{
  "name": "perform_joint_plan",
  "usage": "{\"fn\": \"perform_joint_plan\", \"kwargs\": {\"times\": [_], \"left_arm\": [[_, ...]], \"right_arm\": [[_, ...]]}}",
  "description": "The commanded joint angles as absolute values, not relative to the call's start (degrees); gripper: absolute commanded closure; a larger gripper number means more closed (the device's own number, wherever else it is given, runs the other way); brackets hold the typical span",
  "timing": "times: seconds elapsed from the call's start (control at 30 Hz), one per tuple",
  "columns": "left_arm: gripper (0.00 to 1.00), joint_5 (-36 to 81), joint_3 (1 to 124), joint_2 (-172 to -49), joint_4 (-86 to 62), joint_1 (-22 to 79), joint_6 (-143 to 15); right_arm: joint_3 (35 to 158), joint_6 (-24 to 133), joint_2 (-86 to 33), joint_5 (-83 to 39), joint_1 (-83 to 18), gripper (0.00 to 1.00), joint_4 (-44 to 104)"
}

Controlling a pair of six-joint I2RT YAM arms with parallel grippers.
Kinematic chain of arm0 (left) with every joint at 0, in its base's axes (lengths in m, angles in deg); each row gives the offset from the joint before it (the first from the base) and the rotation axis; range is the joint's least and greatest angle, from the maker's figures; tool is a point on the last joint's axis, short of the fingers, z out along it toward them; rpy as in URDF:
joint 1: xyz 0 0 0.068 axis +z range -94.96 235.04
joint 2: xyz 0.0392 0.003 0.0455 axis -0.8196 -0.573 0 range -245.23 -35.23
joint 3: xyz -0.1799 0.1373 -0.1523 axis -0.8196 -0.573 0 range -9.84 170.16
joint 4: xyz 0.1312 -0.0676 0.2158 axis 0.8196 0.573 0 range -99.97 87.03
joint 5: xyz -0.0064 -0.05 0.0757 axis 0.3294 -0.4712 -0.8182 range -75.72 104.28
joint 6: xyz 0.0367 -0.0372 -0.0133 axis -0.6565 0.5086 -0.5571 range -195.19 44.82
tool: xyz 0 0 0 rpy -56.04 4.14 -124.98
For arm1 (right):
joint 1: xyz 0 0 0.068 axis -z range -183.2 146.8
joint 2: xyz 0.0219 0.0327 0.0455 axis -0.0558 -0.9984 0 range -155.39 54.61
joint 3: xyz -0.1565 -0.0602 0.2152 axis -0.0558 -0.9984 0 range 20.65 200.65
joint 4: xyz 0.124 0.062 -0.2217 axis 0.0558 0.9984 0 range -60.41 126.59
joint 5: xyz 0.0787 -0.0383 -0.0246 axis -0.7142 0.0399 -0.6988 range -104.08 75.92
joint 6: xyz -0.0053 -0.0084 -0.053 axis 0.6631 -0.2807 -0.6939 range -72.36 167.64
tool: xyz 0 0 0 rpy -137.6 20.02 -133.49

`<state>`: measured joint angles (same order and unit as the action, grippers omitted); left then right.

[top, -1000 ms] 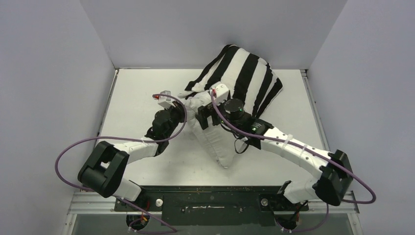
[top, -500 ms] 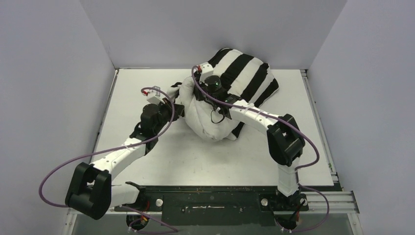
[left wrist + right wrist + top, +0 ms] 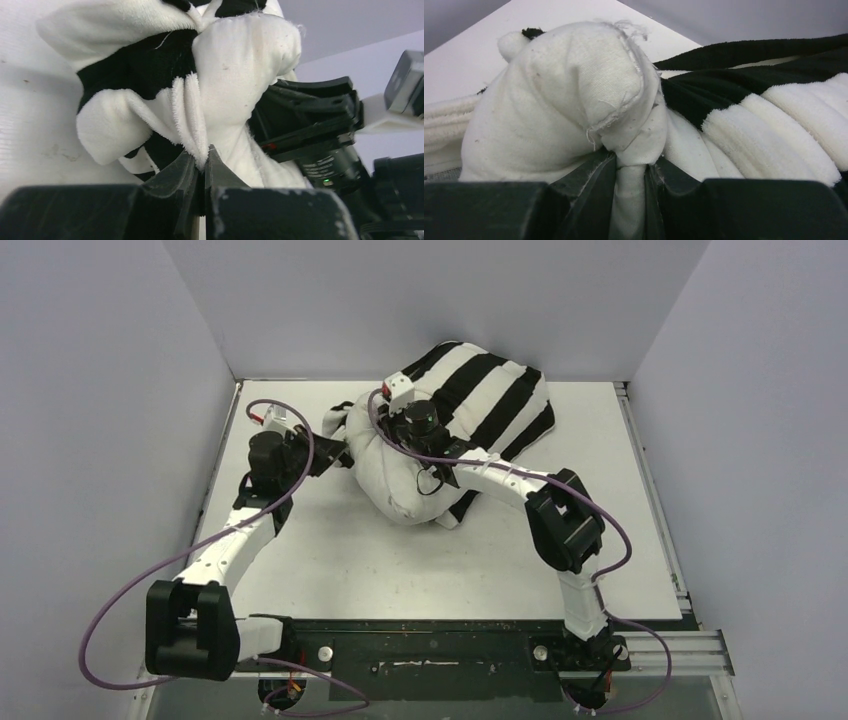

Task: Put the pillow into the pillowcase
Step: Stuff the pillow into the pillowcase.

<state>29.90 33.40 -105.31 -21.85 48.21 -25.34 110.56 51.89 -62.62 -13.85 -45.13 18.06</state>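
The black-and-white striped pillowcase (image 3: 490, 400) lies at the back of the table. The off-white pillow (image 3: 395, 480) sticks out of its near-left opening, bunched up. My left gripper (image 3: 335, 452) is at the opening's left edge. In the left wrist view this gripper (image 3: 204, 162) is shut on a fluffy fold of the pillowcase (image 3: 145, 60), with the pillow (image 3: 240, 65) just behind it. My right gripper (image 3: 385, 435) presses into the pillow's top. In the right wrist view that gripper (image 3: 631, 167) is shut on a pinch of the pillow (image 3: 549, 100), and the pillowcase (image 3: 774, 130) lies to the right.
The white table (image 3: 330, 560) is boxed in by grey walls (image 3: 120, 390) on the left, back and right. The right arm's elbow (image 3: 565, 525) stands over the table's right half. Purple cables (image 3: 130, 580) loop off both arms.
My right gripper has shut on the pillow and shoved it back and left toward the pillowcase. My left arm has drawn the pillowcase edge leftward. The pillow is now bunched at the opening.
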Motion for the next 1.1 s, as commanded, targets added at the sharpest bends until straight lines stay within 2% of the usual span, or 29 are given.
{"fn": "perform_joint_plan", "kwargs": {"times": [0.0, 0.07, 0.13, 0.2, 0.3, 0.33, 0.37, 0.5, 0.6, 0.7, 0.93, 1.07], "left_arm": [[1.0, 37.9, 43.5, -102.8, -46.2, 51.0, -14.7], [1.0, 38.3, 47.1, -105.0, -41.7, 51.2, -17.5], [1.0, 38.5, 50.2, -107.0, -38.5, 51.3, -20.7], [1.0, 39.5, 51.4, -108.3, -38.5, 51.2, -22.2], [1.0, 38.4, 51.7, -108.0, -33.6, 50.7, -26.5], [1.0, 37.8, 51.1, -107.4, -32.8, 50.6, -27.5], [1.0, 37.5, 50.1, -106.6, -32.8, 50.6, -28.0], [1.0, 37.0, 46.8, -103.9, -33.1, 50.4, -29.3], [1.0, 37.8, 45.5, -103.4, -34.3, 49.7, -29.5], [1.0, 37.9, 44.8, -103.3, -35.7, 48.7, -29.6], [1.0, 37.4, 45.1, -103.5, -35.7, 46.6, -29.2], [1.0, 36.8, 45.9, -103.9, -35.1, 45.7, -29.3]], "right_arm": [[104.1, 35.9, -70.6, -5.1, -42.1, 0.9, 33.5], [102.8, 31.2, -68.6, -9.1, -43.5, 0.91, 32.2], [98.8, 25.0, -65.4, -14.4, -45.4, 0.86, 28.4], [99.4, 24.1, -64.2, -15.7, -47.4, 0.71, 30.1], [104.8, 32.9, -61.9, -21.4, -45.1, 0.35, 36.3], [104.2, 36.5, -59.5, -24.0, -43.7, 0.27, 35.7], [103.2, 41.0, -56.6, -27.2, -42.2, 0.24, 34.6], [97.1, 57.0, -42.4, -37.0, -36.0, 0.21, 27.8], [96.3, 61.6, -35.8, -39.2, -34.7, 0.19, 27.2], [98.2, 63.3, -32.7, -40.5, -34.6, 0.18, 28.7], [102.5, 63.6, -28.3, -37.9, -35.7, 0.07, 33.8], [103.2, 64.6, -24.3, -37.0, -36.2, 0.06, 35.9]]}}
